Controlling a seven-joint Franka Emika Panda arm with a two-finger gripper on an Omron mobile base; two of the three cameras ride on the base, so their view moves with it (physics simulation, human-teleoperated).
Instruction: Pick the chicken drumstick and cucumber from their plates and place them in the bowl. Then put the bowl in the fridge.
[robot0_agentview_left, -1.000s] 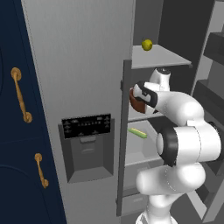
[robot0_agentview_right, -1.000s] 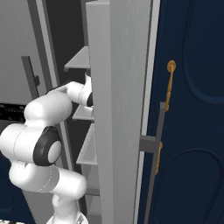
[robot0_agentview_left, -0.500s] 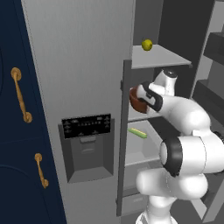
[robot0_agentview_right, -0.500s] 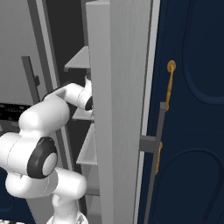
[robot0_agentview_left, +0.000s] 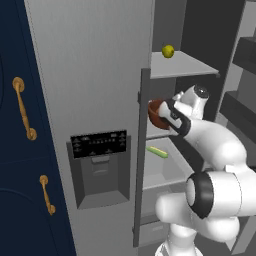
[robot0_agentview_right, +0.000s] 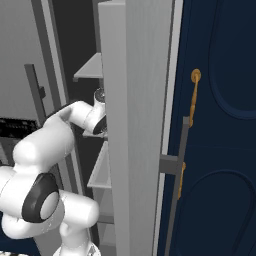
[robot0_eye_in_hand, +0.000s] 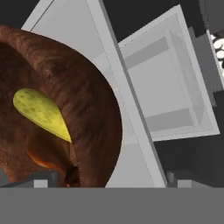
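Inside the open fridge, as the left base view has it, the bowl sits on a white inner shelf just behind the door's edge, at about nine o'clock from the wrist. The gripper is right against the bowl's near rim; the fingers are hard to make out here. A small round yellow fruit rests on the shelf above, at twelve o'clock from the bowl, and a long pale-green stick lies on the shelf below, at six o'clock.

From the right base view, the arm reaches in behind the grey fridge door edge; the hand's end is hidden by that edge at three o'clock. The navy cabinet with its brass handle stands to the far side.

Looking along the hand, the bowl fills the nine o'clock half. The cucumber lies inside it, and an orange-brown sliver at seven o'clock is most likely the chicken drumstick. The jaws stand wide apart, with the bowl's rim between them but not pinched, so the bowl looks set down and let go.

To finish well, I would draw the hand straight back along its own line, keeping the spread fingers off the rim so the bowl is not dragged or tipped, and clear the door edge before swinging aside.
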